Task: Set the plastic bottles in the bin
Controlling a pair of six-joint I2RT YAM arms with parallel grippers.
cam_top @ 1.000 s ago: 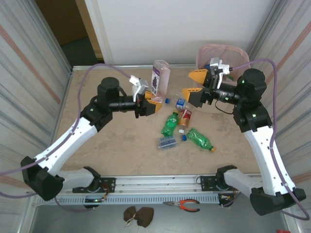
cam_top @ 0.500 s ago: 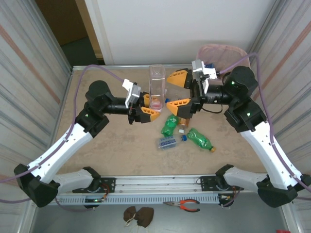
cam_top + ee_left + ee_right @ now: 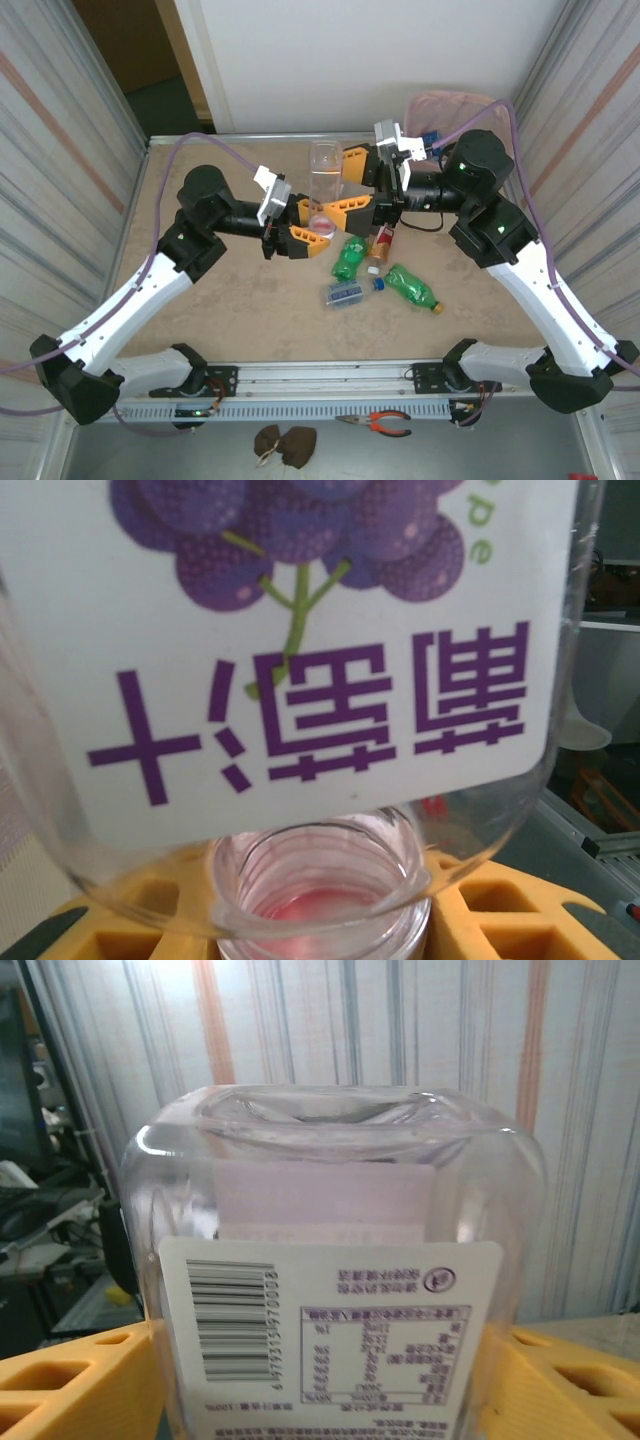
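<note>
A clear bottle [image 3: 323, 178] of thin, glossy plastic, squarish with rounded shoulders, stands upside down above the middle of the table [image 3: 230, 290], well apart from the bin [image 3: 470, 98] at the far right corner. Its white label carries purple grapes and purple characters (inverted in the left wrist view), and the opposite face has a barcode panel. A little pink liquid sits in the round, threaded neck.

The left gripper [image 3: 318, 228] is clamped on that neck, its blocky yellow fingers [image 3: 500, 920] set against either side. The right gripper [image 3: 338, 185] straddles the bottle's body higher up, with one yellow finger [image 3: 70, 1380] on each side, right beside the walls. Whether they press the plastic or merely flank it I cannot tell.

The bin is a beige basket with a rounded rim and a pink see-through liner.

On the speckled beige tabletop below, close together, lie a green bottle [image 3: 350, 257], an orange-capped green bottle [image 3: 412, 285], a blue-labelled clear bottle [image 3: 345, 293] and a red-labelled bottle [image 3: 381, 240].
</note>
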